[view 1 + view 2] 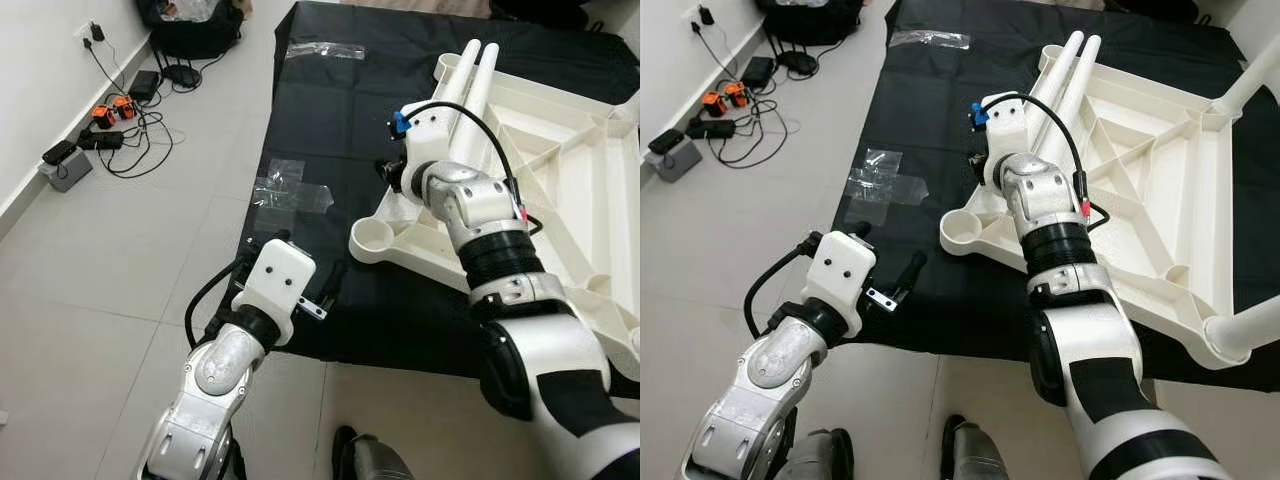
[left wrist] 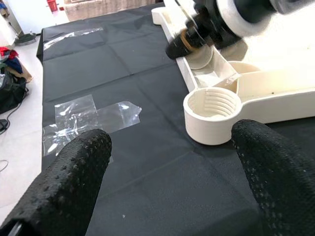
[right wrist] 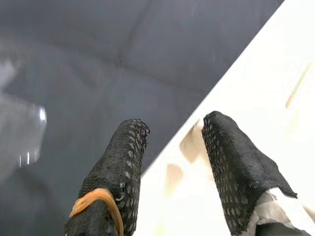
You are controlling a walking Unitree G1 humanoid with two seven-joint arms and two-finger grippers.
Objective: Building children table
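The white children's table top (image 1: pixel 560 150) lies upside down on a black mat (image 1: pixel 330 110). Two loose white legs (image 1: pixel 470 75) rest across its far corner, and a round threaded leg socket (image 2: pixel 212 105) sits at its near left corner. My right gripper (image 3: pixel 174 123) is open, straddling the top's left rim (image 3: pixel 256 98), one finger over the mat and one over the white plastic; from the head it appears at the rim (image 1: pixel 978 160). My left gripper (image 2: pixel 172 135) hangs open over the mat's near edge, short of the socket, holding nothing.
Crumpled clear plastic film (image 1: pixel 290 190) lies on the mat left of the table top, with another clear bag (image 1: pixel 325 48) farther back. Cables, chargers and a power strip (image 1: pixel 110 130) sit along the left wall. Legs are fitted at the top's right corners (image 1: pixel 1250 330).
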